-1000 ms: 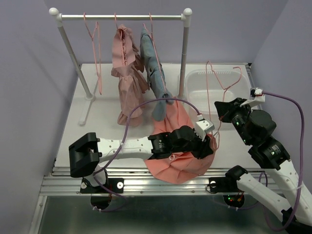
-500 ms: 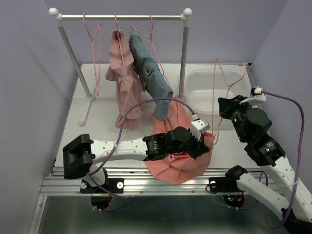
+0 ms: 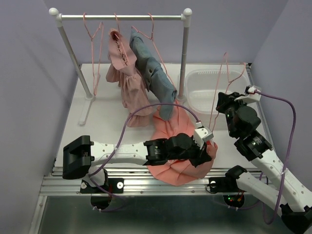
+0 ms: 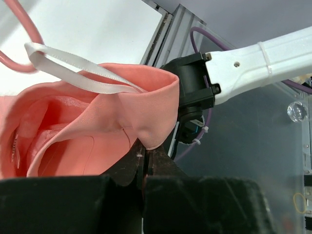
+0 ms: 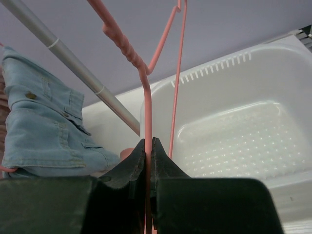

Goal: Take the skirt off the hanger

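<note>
The salmon-coral skirt (image 3: 175, 131) lies bunched on the table's near edge in the top view. My left gripper (image 3: 204, 148) is shut on its waistband hem; the left wrist view shows the cloth (image 4: 97, 122) pinched at the jaw tips (image 4: 145, 155), with a white ribbon loop (image 4: 73, 73) across it. The pink wire hanger (image 3: 225, 78) stands tilted over the white tub. My right gripper (image 3: 225, 103) is shut on one of its wires; the right wrist view shows the wire (image 5: 146, 107) clamped between the jaws (image 5: 148, 146).
A rail (image 3: 122, 17) on white posts holds a bare pink hanger (image 3: 95, 44), a dusty-pink ruffled garment (image 3: 124, 73) and a blue denim garment (image 3: 153, 73). A white perforated tub (image 3: 207, 92) sits at the right. The table's near edge runs just under the skirt.
My right gripper has moved the hanger toward the back, away from the skirt. My left gripper has pulled the skirt's edge slightly toward the near edge. The hanging garments have swung.
</note>
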Robot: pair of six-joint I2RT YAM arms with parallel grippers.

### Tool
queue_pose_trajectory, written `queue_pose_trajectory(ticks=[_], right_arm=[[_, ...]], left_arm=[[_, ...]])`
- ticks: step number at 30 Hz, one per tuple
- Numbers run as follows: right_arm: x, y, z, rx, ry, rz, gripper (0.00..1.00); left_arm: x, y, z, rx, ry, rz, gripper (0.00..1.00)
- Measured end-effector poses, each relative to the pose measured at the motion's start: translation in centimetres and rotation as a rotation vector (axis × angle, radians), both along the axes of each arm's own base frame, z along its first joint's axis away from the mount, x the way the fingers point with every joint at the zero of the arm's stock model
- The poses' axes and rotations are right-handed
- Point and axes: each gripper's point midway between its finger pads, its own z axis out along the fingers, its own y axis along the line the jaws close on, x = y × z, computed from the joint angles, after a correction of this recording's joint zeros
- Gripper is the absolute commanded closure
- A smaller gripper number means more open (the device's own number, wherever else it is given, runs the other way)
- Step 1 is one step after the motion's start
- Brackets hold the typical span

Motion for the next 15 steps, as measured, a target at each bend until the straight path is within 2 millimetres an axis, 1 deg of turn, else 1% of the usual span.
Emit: queue_pose_trajectory(ticks=[4, 9, 12, 15], right_arm=[[0.3, -0.8, 0.7, -0.013, -0.027, -0.05, 0.99], [0.6, -1.4, 0.7, -0.062, -0.026, -0.086, 0.99], [0.7, -0.7, 0.4, -0.092, 0.001, -0.043, 0.99], [0.3, 0.7, 1.2, -0.108, 0.021, 0.048, 0.99]], left_arm=[[-0.7, 0.4, 0.3, -0.003, -0.002, -0.009, 1.0], [-0.5, 1.9, 0.8, -0.01, -0.014, 0.022, 1.0], [0.4, 3.0, 0.6, 0.018, -0.024, 0.085, 1.0], [1.4, 3.9, -0.1, 0.056, -0.028, 0.155, 1.0]])
